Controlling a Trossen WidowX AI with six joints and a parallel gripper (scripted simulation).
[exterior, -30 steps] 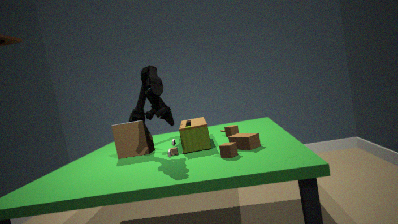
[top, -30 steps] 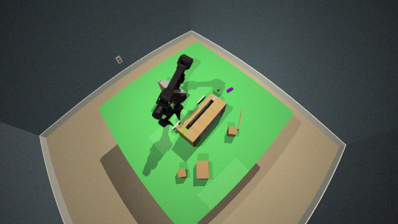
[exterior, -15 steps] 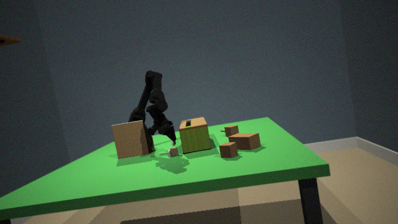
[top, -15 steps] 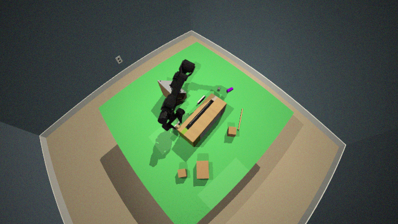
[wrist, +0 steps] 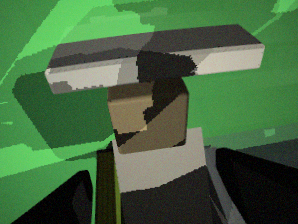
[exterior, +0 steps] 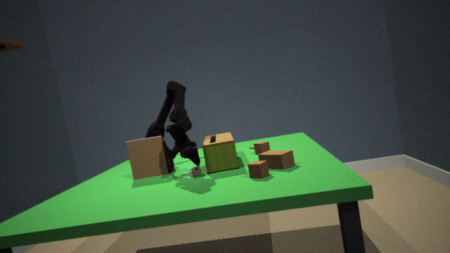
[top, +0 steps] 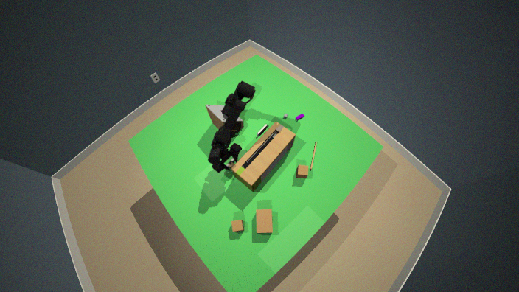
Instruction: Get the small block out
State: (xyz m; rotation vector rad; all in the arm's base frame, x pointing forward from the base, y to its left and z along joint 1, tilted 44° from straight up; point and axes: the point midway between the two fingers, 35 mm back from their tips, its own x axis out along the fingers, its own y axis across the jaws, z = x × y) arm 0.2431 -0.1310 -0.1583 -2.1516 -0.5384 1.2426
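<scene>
We see pale, straight-grained wood on the long slotted box [top: 270, 155] [exterior: 220, 139], its yellow-green end panel [exterior: 221, 158] streaked like stained timber. The arm [top: 231, 122] [exterior: 180, 105] looks matt black, like plastic. To us the tabletop [top: 177, 147] [exterior: 128, 204] seems smooth and matt, and the loose brown blocks [top: 264, 221] [exterior: 281, 160] look like plain, unvarnished wood.

Wrist cam: gripper [wrist: 154, 168] open, black fingertips apart at lower left and lower right — tan block [wrist: 162, 117] ahead between them, pale bar [wrist: 230, 62] crosswise just beyond it — green table [wrist: 210, 107] beneath, olive wall [wrist: 106, 187] lower left.
</scene>
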